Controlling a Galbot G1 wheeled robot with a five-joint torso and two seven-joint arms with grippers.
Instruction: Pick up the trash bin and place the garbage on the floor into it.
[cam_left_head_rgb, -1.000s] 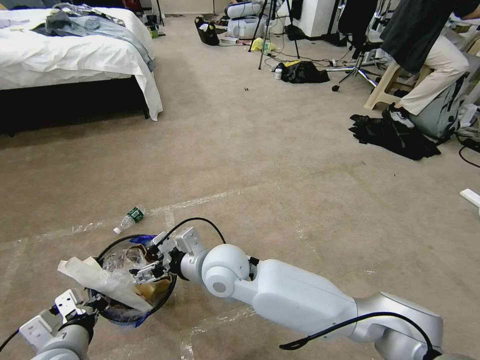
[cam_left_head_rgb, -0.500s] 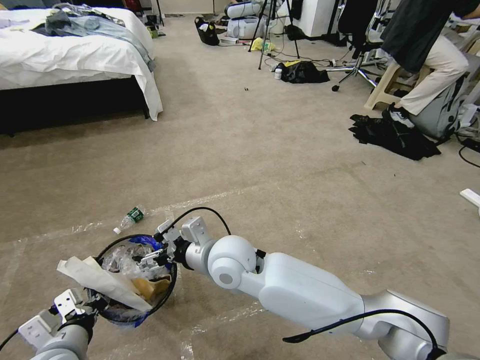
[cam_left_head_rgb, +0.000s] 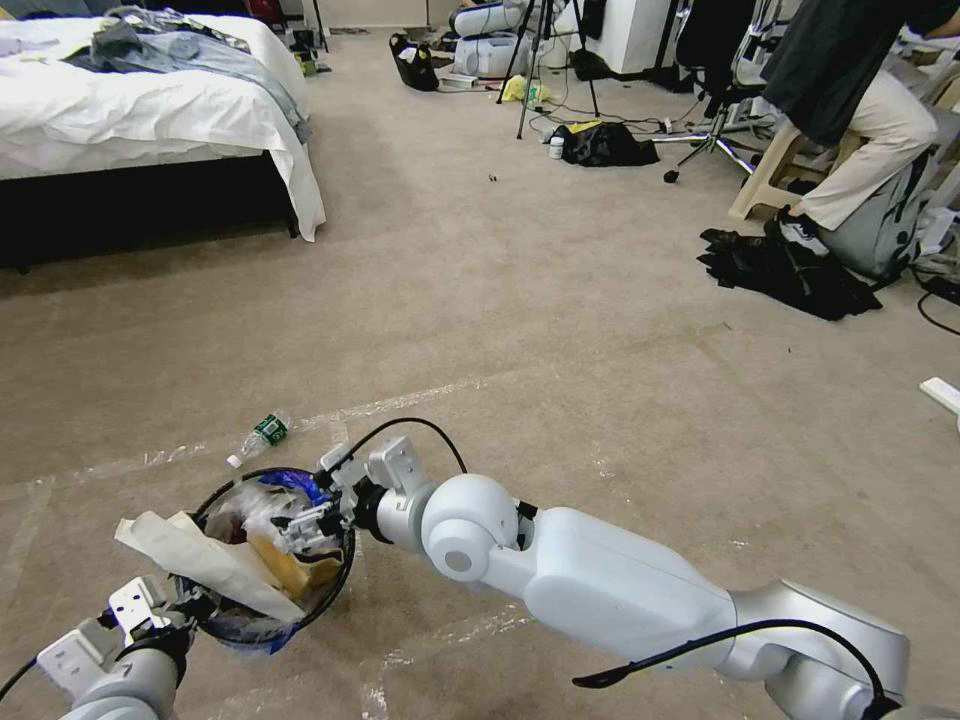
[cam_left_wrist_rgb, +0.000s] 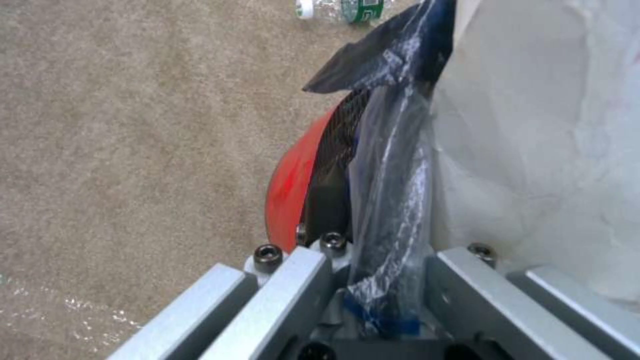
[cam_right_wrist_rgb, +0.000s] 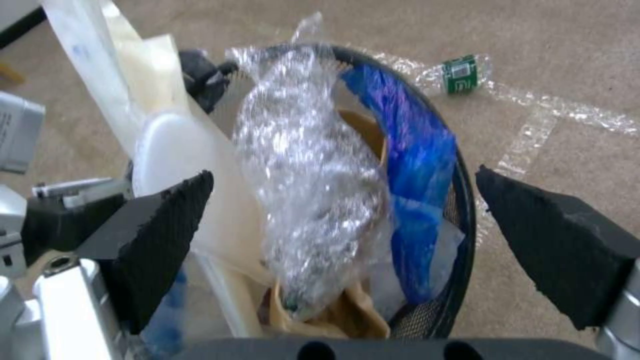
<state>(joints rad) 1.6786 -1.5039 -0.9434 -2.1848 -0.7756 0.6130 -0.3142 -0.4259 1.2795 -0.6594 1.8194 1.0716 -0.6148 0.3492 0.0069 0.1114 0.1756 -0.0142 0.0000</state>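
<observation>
The trash bin (cam_left_head_rgb: 340, 585) hangs just above the floor (cam_left_head_rgb: 560, 330), with a black rim, a red base (cam_left_wrist_rgb: 290, 195) and a blue-edged liner. My left gripper (cam_left_head_rgb: 175, 605) (cam_left_wrist_rgb: 387, 285) is shut on its near rim and liner. Inside lie white paper (cam_left_head_rgb: 200, 560), brown cardboard (cam_left_head_rgb: 300, 575) and crumpled clear plastic (cam_right_wrist_rgb: 313, 200). Over the bin's right side my right gripper (cam_left_head_rgb: 305, 522) (cam_right_wrist_rgb: 353, 230) is open, its black pads (cam_right_wrist_rgb: 153, 235) wide apart and holding nothing. A clear green-labelled bottle (cam_left_head_rgb: 262, 435) (cam_right_wrist_rgb: 463, 72) lies on the carpet just beyond the bin.
A bed (cam_left_head_rgb: 150, 110) stands at the far left. Black clothes heaps (cam_left_head_rgb: 790, 270) lie at the right, near a seated person (cam_left_head_rgb: 850, 110). A tripod (cam_left_head_rgb: 560, 60) and cables are at the back. Whitish tape lines (cam_left_head_rgb: 400, 405) cross the carpet.
My right gripper has shifted slightly back and to the right over the bin. The crumpled clear plastic now lies in the bin. The left gripper and the bin have stayed put.
</observation>
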